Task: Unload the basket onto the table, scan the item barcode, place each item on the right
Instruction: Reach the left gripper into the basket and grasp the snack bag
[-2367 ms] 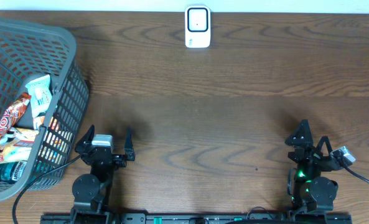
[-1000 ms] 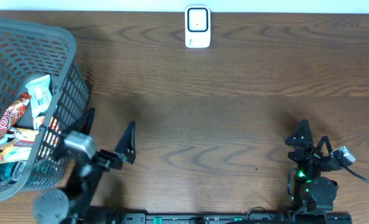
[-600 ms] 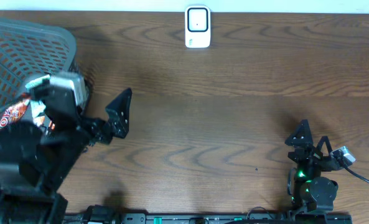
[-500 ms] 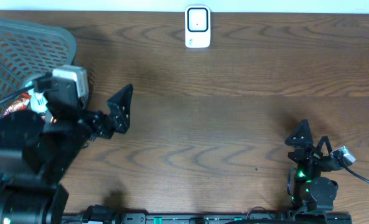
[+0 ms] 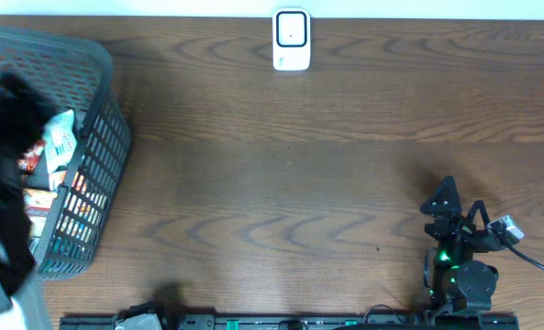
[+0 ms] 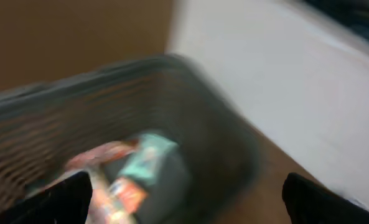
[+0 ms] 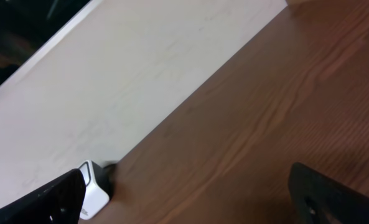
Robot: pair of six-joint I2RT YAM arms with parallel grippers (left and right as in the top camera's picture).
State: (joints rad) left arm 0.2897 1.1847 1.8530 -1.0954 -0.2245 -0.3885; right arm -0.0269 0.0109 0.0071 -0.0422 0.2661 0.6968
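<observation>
Dark wood table (image 5: 299, 183), right gripper (image 5: 460, 209) at lower right with jaws spread wide, left arm (image 5: 1, 202) a dark blur at left edge, left gripper (image 6: 187, 202) spread above snack packets (image 5: 59, 137) inside grey basket (image 5: 88, 55), white scanner (image 5: 291, 39) at top centre.

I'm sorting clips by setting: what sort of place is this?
Probably a mock shop checkout on a wooden table: a grey shopping basket of packaged snacks at one end, and a small white barcode scanner by the far edge.
</observation>
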